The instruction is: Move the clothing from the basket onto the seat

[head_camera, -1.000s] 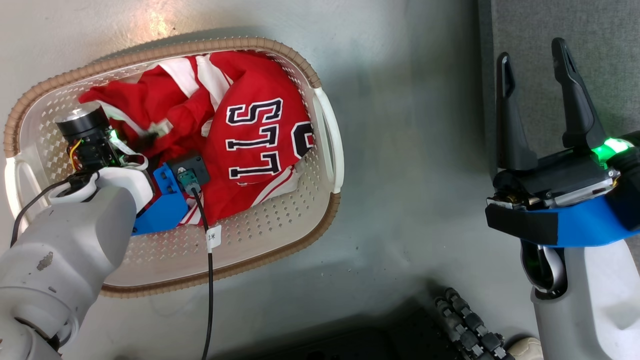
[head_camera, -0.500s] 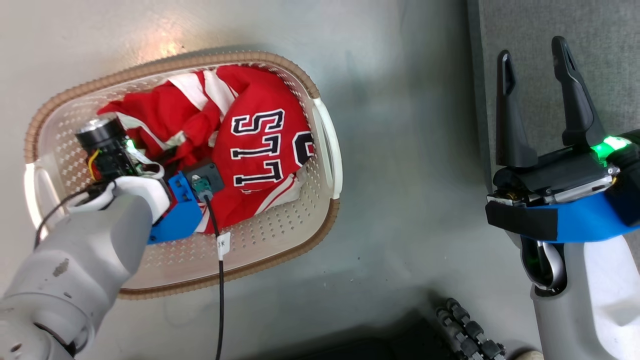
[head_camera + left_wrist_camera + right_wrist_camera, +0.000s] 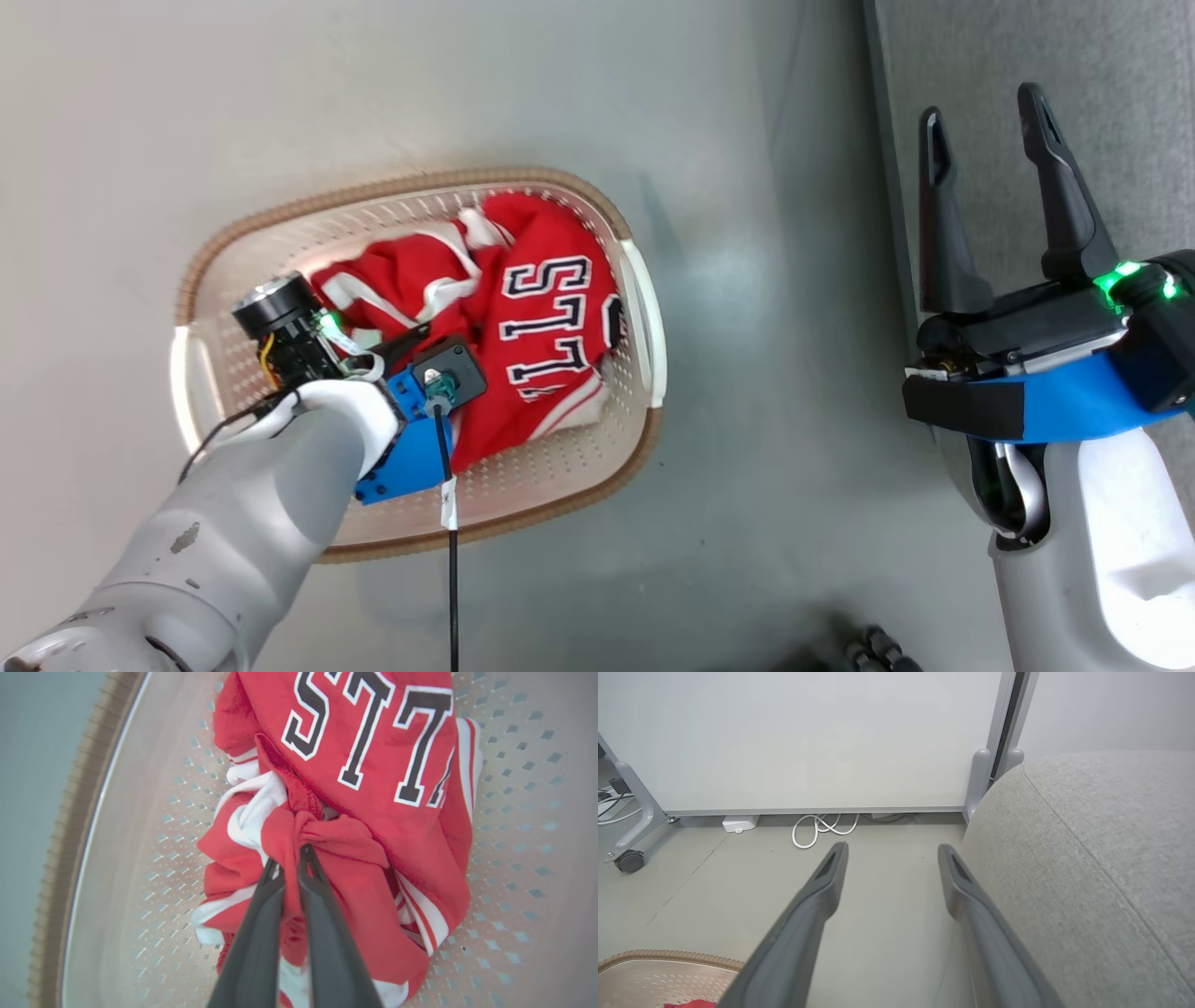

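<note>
The clothing (image 3: pixel 546 313), red with white stripes and black-and-white letters, lies heaped in the cream perforated basket (image 3: pixel 373 201) on the floor. My left gripper (image 3: pixel 420 331) reaches into the basket from the lower left. In the left wrist view the left gripper (image 3: pixel 292 856) is shut on a bunched fold of the clothing (image 3: pixel 373 812), above the basket's bottom. My right gripper (image 3: pixel 980 103) is open and holds nothing, with its fingers over the edge of the grey seat (image 3: pixel 1130 84). In the right wrist view the right gripper (image 3: pixel 889 848) stands beside the seat (image 3: pixel 1087 858).
A pale partition panel (image 3: pixel 808 742) on a grey foot with a caster (image 3: pixel 628 861) stands behind the floor, and a white cable (image 3: pixel 822 828) is coiled at its base. A black cable (image 3: pixel 453 579) hangs from my left wrist. The basket's rim (image 3: pixel 658 956) shows low left.
My left gripper has shut on the red fabric and the cloth has bunched toward it. The whole head picture has shifted, so the camera has moved. The right gripper stays open.
</note>
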Robot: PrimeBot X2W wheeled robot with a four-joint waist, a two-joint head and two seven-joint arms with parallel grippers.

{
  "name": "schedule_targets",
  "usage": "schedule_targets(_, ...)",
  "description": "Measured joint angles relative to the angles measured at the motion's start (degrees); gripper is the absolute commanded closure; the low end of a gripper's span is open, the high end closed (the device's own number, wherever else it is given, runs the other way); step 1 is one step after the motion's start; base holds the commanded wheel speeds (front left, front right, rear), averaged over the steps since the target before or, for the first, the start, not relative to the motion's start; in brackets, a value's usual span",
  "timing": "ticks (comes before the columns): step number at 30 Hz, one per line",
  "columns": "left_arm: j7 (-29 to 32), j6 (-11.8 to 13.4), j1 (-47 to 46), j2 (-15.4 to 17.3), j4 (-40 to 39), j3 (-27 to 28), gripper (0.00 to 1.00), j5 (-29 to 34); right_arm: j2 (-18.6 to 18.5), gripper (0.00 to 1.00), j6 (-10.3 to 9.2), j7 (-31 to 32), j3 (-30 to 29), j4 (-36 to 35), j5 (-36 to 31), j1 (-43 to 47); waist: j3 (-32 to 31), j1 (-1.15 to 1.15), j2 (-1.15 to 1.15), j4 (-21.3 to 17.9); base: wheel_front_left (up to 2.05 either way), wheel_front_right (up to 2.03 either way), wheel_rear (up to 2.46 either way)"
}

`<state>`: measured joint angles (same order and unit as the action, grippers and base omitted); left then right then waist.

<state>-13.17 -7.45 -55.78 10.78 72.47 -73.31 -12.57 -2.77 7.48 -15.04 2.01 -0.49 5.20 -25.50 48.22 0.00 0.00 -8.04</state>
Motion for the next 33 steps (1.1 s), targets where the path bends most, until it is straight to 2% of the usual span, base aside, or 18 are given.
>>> schedule_targets(15, -1.81, 0.00, 3.24, -1.31, -8.47, 1.38, 1.00, -10.38, 0.01, 0.00, 0.01, 0.00, -1.53, 3.80, -2.15, 3.46, -12.30, 0.00, 0.00, 5.09, 0.00, 0.00, 0.00)
schedule_targets(23, -1.81, 0.04, 6.73, -0.13, -15.92, 5.59, 1.00, -12.05, 0.01, 0.00, 0.00, 0.00, -2.05, 5.68, -2.64, 6.60, -19.52, -0.01, 0.00, 7.40, 0.00, 0.00, 0.00)
schedule_targets(33, -1.82, 1.93, 12.45, -0.13, -23.95, 12.77, 1.00, -13.16, 0.01, 0.00, 0.00, 0.00, -2.43, 7.97, -2.22, 11.15, -28.84, -0.01, 0.00, 9.43, 0.00, 0.00, 0.00)
